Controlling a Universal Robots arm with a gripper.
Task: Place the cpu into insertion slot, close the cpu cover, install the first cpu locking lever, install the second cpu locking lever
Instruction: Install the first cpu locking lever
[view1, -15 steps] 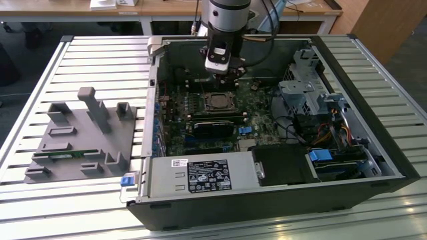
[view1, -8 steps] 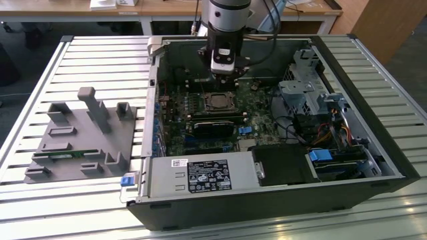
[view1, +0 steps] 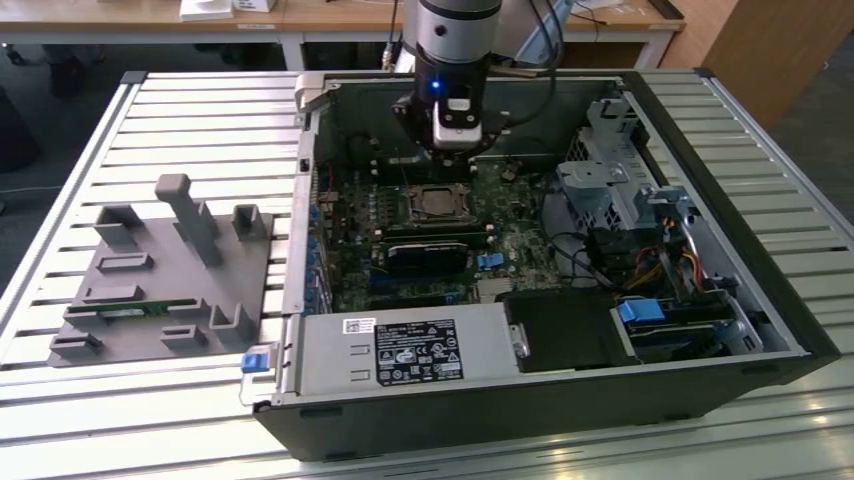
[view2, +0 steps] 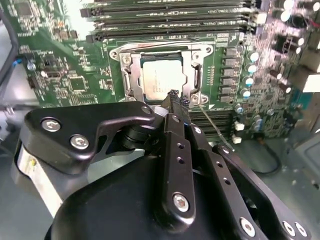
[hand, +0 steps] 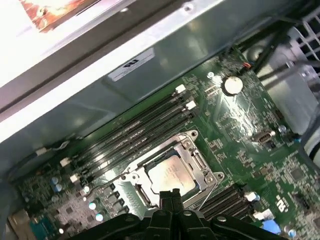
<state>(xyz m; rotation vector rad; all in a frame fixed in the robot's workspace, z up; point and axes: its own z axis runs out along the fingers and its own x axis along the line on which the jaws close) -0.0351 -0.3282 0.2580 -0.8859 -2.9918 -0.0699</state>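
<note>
second wrist view has the cpu (view2: 162, 80) lying flat in its socket, with the cpu cover (view2: 196, 75) framing it and seemingly down. both look light and rigid but delicate, and the thin cover is probably best pushed at its edge, never on the chip. the tool (view2: 173, 96) has its fingers pressed together with nothing between them, tips just beside the socket's edge. in the exterior view the arm hangs vertical over the motherboard (view1: 400, 240), upper middle of the frame.
</note>
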